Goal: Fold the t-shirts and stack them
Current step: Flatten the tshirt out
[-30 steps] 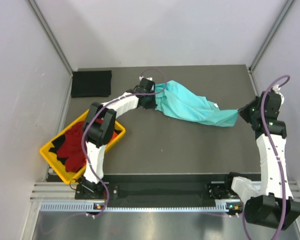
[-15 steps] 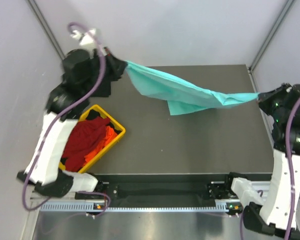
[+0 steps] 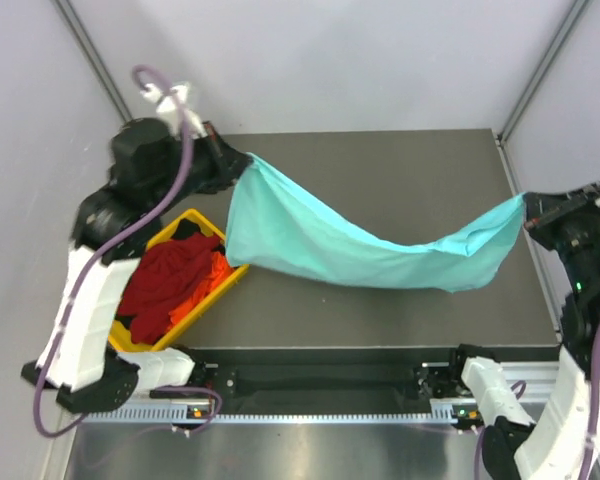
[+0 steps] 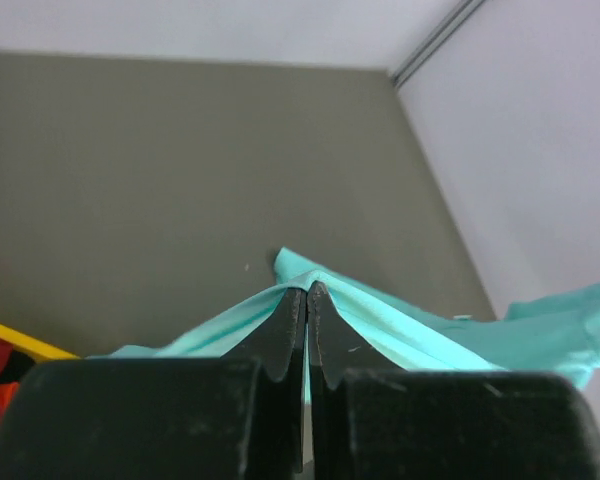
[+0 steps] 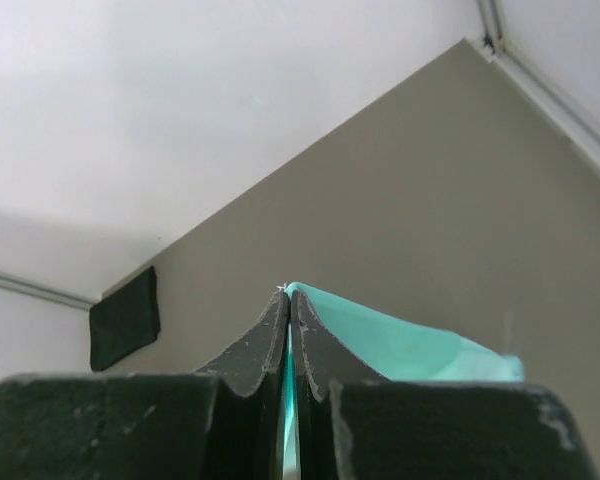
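Likely lab: white-walled test table (image 3: pixel 400 180)

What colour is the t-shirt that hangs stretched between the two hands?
The t-shirt is plain mint-teal, with no pattern; the top external view shows it best.

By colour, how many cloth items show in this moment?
Teal shirt: 1
Red cloth: 1
Orange cloth: 1
Black folded cloth: 1
Total: 4; dark bits in the tray are unclear and not counted.
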`<action>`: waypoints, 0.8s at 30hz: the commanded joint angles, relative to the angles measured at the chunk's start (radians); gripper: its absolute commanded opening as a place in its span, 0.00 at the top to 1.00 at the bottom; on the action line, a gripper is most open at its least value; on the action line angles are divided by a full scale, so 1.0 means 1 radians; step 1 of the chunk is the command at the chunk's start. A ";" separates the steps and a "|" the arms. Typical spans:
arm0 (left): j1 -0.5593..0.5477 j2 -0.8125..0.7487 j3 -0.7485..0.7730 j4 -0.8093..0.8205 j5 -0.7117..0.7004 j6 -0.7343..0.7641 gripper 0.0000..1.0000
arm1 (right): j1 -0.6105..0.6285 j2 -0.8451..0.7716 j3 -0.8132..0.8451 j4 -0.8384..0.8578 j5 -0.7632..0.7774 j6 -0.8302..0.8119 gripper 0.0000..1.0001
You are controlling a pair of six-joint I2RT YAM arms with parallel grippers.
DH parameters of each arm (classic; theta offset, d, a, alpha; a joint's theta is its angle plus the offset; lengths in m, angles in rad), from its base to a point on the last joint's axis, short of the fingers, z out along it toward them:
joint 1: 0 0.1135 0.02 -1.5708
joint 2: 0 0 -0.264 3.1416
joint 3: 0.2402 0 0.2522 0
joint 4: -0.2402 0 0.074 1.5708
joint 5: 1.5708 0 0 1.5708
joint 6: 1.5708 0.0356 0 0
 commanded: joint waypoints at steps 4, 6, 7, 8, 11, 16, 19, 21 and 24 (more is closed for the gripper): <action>0.020 0.261 -0.074 0.190 0.027 0.019 1.00 | -0.015 0.177 -0.241 0.409 -0.085 0.053 1.00; 0.035 0.343 -0.026 0.250 0.015 0.022 1.00 | -0.014 0.274 -0.294 0.605 -0.094 0.068 1.00; 0.050 0.425 0.029 0.312 -0.019 0.024 1.00 | -0.015 0.312 -0.295 0.656 -0.094 0.076 1.00; 0.055 0.467 0.057 0.347 -0.116 0.027 1.00 | -0.014 0.397 -0.247 0.702 -0.082 0.087 1.00; 0.106 0.645 0.231 0.407 -0.157 -0.005 1.00 | -0.014 0.581 -0.007 0.688 -0.073 0.072 1.00; 0.162 0.730 0.511 0.548 0.025 -0.151 1.00 | -0.020 0.831 0.556 0.503 -0.052 0.000 1.00; 0.166 0.650 0.491 0.616 0.073 -0.174 1.00 | -0.061 0.831 0.691 0.470 -0.062 0.004 1.00; 0.166 0.595 0.386 0.640 0.102 -0.174 1.00 | -0.084 0.762 0.600 0.504 -0.067 0.009 1.00; 0.162 0.397 0.099 0.729 0.151 -0.182 1.00 | -0.110 0.600 0.361 0.570 -0.065 -0.020 1.00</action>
